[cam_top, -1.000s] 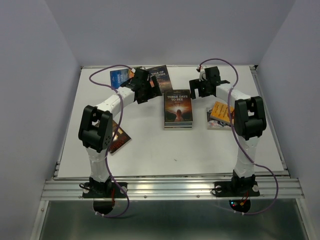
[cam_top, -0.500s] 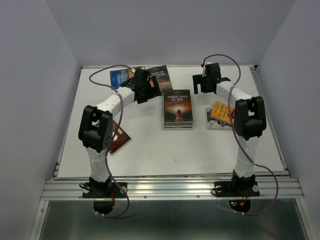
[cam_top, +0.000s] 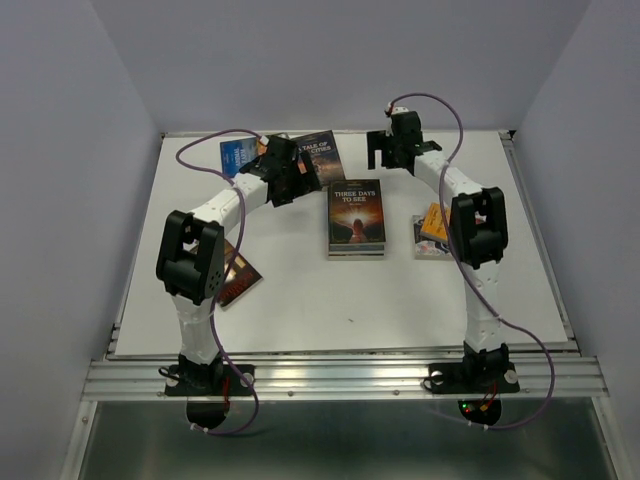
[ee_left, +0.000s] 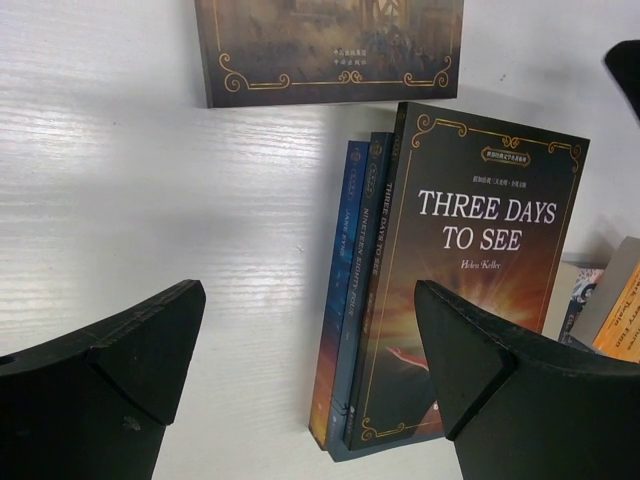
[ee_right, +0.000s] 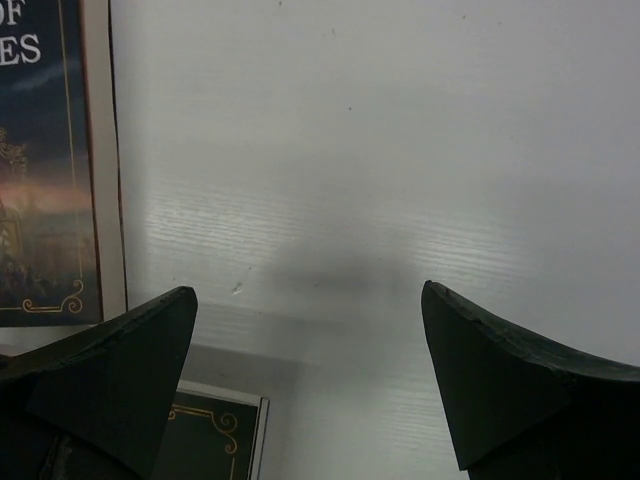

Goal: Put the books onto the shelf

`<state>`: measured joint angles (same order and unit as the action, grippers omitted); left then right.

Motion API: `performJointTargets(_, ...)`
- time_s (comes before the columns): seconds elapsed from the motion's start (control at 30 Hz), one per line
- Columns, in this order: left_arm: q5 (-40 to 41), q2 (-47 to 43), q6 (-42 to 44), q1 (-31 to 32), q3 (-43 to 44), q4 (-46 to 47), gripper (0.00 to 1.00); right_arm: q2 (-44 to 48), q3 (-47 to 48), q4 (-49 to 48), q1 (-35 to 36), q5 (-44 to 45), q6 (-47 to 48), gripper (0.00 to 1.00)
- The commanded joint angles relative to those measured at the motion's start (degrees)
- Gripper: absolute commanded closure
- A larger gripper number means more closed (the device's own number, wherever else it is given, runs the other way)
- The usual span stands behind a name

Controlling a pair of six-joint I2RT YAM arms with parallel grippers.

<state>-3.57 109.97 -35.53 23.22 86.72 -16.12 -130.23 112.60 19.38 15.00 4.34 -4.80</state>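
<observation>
Several books lie flat on the white table (cam_top: 300, 300). A stack topped by "Three Days to See" (cam_top: 356, 218) (ee_left: 470, 270) sits in the middle, with two blue spines (ee_left: 350, 300) under it. A dark "Tale of…" book (cam_top: 320, 152) (ee_right: 45, 170) and a blue book (cam_top: 236, 154) lie at the back. An orange book (cam_top: 437, 222) is at the right and a dark brown one (cam_top: 240, 274) at the left. My left gripper (cam_top: 291, 181) (ee_left: 308, 290) hovers open beside the stack's left edge. My right gripper (cam_top: 380, 150) (ee_right: 308, 290) stands open over bare table at the back centre. The shelf is out of view.
Grey walls close in the table on three sides. A metal rail (cam_top: 340, 375) runs along the near edge by the arm bases. The left arm's elbow (cam_top: 192, 255) hangs over part of the dark brown book. A dark cover's corner with gold scrollwork (ee_right: 215, 435) shows below the right fingers.
My right arm has swung left and toward the back, from above the orange book's side to the back centre. The left arm and all books have stayed put.
</observation>
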Motion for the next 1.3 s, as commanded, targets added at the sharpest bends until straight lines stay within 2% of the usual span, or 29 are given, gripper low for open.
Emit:
performJointTargets(0.0, 1.55, -2.74, 0.99, -0.55, 1.7, -0.23, 0.01, -3.17, 4.64, 2.33, 1.25, 0.93, -3.55, 0.0)
performJointTargets(0.27, 1.55, -3.45, 0.99, -0.72, -0.58, 0.39, 0.01, -5.29, 6.5, 4.35, 3.01, 2.43, -4.26, 0.0)
performJointTargets(0.73, 1.55, -3.71, 1.25, -1.07, -1.64, 0.3, 0.01, -0.9, -0.27, 5.23, 4.59, 0.94, -3.64, 0.0)
performJointTargets(1.27, 1.99, -3.63, 1.08, -1.42, -1.38, 0.12, 0.01, 1.74, -0.63, 6.9, 5.12, -1.97, -1.97, 0.0)
